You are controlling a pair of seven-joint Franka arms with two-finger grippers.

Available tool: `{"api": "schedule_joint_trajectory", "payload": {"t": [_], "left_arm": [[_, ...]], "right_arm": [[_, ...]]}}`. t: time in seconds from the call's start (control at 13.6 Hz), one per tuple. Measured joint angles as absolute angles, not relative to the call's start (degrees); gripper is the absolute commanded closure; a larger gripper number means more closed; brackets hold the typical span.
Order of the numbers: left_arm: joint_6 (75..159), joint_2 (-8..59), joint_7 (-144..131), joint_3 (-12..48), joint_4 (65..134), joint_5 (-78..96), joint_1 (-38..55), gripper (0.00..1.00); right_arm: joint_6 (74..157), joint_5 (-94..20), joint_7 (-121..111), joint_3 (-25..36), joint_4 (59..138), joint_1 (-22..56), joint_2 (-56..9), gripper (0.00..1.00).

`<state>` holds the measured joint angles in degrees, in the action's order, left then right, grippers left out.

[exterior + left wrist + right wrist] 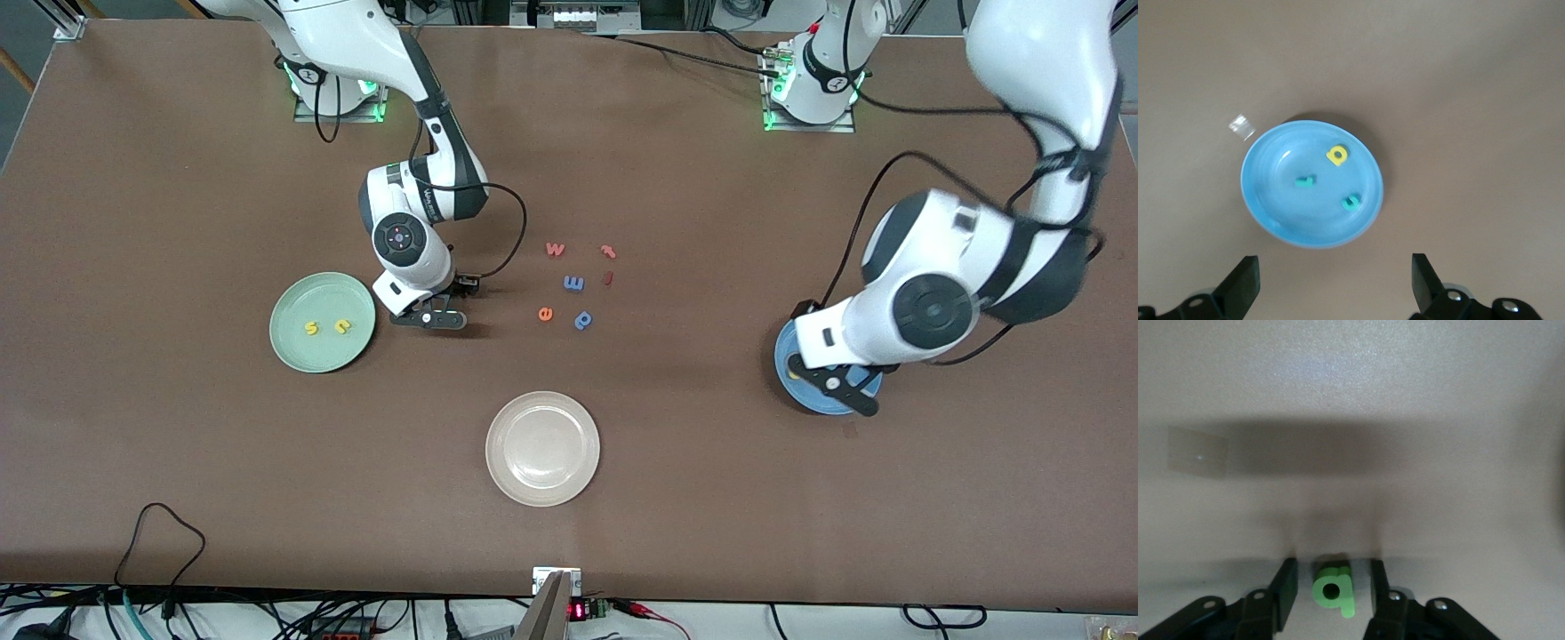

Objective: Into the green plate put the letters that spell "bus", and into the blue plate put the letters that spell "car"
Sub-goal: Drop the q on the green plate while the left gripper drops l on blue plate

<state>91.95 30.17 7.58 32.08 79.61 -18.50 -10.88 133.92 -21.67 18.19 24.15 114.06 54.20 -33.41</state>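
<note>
The green plate (302, 298) lies toward the right arm's end of the table with the yellow "s" (310, 328) and yellow "u" (342, 326) in it. My right gripper (442, 313) is low at the table beside that plate. In the right wrist view the green "b" (1332, 588) lies between its open fingers (1287, 577), with a gap on each side. My left gripper (1335, 283) hangs open and holds nothing over the blue plate (1271, 200), whose rim (784, 356) shows under the arm. The yellow "a" (1337, 155), teal "r" (1305, 181) and teal "c" (1351, 202) lie in it.
A white plate (542, 449) sits nearer the front camera at mid-table. Loose letters lie in the middle: a pink "w" (555, 249), blue "m" (573, 283), orange "e" (545, 313), blue "p" (583, 319) and two small red pieces (608, 264).
</note>
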Motion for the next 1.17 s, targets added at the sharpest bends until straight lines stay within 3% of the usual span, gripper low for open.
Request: {"api": "schedule_joint_trajectory", "payload": {"t": [0.29, 0.51, 0.66, 0.81, 0.95, 1.17], "left_arm": [[79.3, 25.0, 4.0, 31.6, 71.9, -16.4, -11.0, 0.00], [80.0, 21.6, 3.5, 22.0, 70.3, -11.7, -7.8, 0.00], [84.6, 16.7, 2.4, 11.0, 74.2, -3.6, -2.5, 0.00], [92.0, 9.7, 1.8, 4.1, 83.2, -0.1, 0.8, 0.00], [97.7, 2.8, 1.5, 2.7, 92.8, -0.2, 1.1, 0.00], [99.1, -1.5, 1.5, 2.6, 98.4, -2.3, 1.4, 0.00]], "right_arm": [[133.9, -21.8, 18.2, 24.1, 114.0, 54.3, -33.4, 0.73], [133.9, -21.8, 18.2, 24.2, 113.9, 54.4, -33.3, 0.91], [133.9, -21.8, 18.1, 24.2, 113.9, 54.4, -33.3, 0.92], [134.0, -21.8, 18.1, 24.3, 113.8, 54.4, -33.3, 0.92], [133.9, -21.8, 18.2, 25.9, 112.9, 54.5, -32.4, 0.92], [126.3, -21.1, 14.0, 34.2, 109.1, 54.3, -29.3, 0.92]]}}
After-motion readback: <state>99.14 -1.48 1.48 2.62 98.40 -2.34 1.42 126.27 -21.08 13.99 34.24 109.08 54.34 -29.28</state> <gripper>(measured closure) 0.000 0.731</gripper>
